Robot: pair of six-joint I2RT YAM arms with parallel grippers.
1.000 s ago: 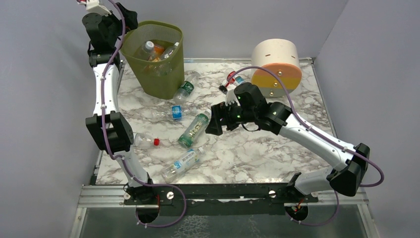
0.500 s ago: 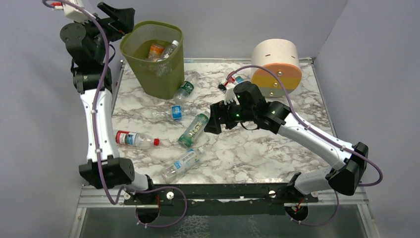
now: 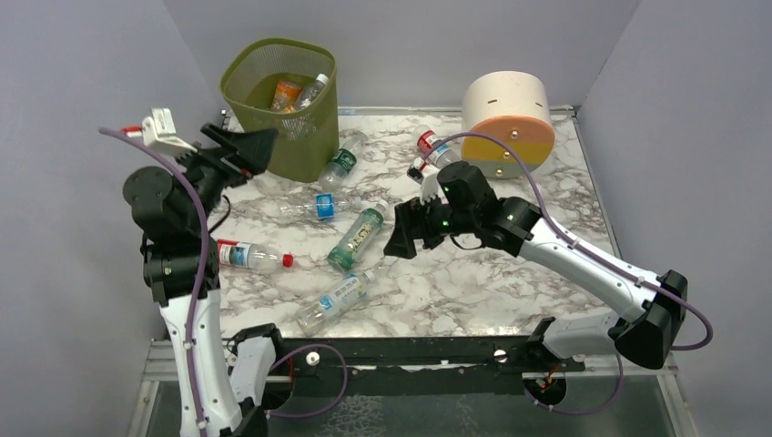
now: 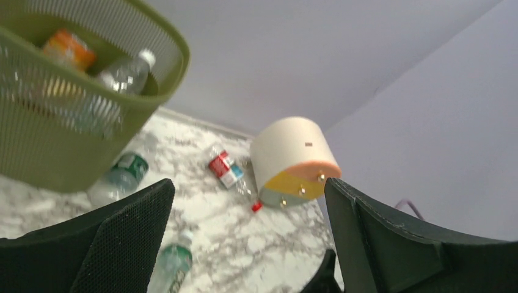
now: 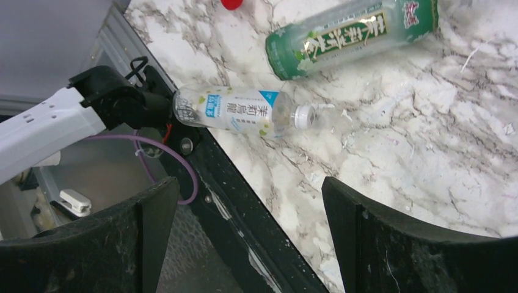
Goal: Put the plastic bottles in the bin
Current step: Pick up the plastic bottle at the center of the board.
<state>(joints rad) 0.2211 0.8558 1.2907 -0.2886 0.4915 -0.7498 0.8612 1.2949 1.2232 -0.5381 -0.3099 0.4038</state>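
The olive mesh bin (image 3: 238, 68) stands at the far left and holds an orange bottle (image 3: 286, 93) and a clear one (image 3: 312, 89); it also shows in the left wrist view (image 4: 73, 122). Several bottles lie on the marble: green-label (image 3: 340, 162) by the bin, blue-label (image 3: 319, 206), green tea (image 3: 357, 238), red-capped (image 3: 248, 256), white-label (image 3: 335, 299), red-label (image 3: 431, 145). My left gripper (image 3: 250, 146) is open and empty, in the air in front of the bin. My right gripper (image 3: 401, 235) is open and empty beside the green tea bottle (image 5: 351, 36).
A cream cylinder (image 3: 506, 114) with orange, yellow and grey bands stands at the back right, also in the left wrist view (image 4: 293, 159). Grey walls close the sides and back. The black front rail (image 5: 244, 201) runs along the front edge of the marble, by the white-label bottle (image 5: 238, 111).
My left arm has pulled back from above the bin and come down to the near left, gripper open. My right gripper has shifted slightly toward the front.
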